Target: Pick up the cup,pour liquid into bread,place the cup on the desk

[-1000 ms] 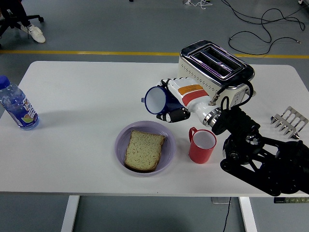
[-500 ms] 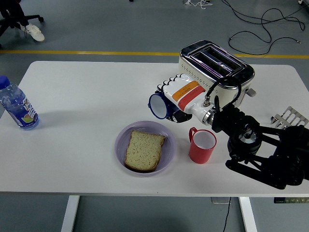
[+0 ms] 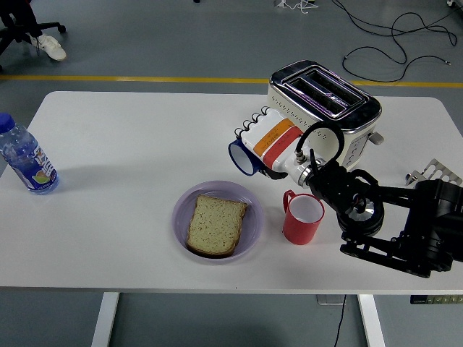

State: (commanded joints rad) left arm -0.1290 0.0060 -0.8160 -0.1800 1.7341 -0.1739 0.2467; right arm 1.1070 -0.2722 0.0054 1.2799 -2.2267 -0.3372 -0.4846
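The right hand (image 3: 269, 141) has its fingers (image 3: 249, 126) clenched around the blue cup (image 3: 242, 157), tipped sideways above the bread (image 3: 215, 225) (no liquid visible). Pouring seems underway; setting the cup on the worktop (image 3: 123, 188) remains.

The robot's black right arm (image 3: 391, 217) reaches in from the lower right, its white hand with orange and red stripes (image 3: 271, 143) rolled over knuckles-up, fingers wrapped around a tipped blue cup (image 3: 241, 157).
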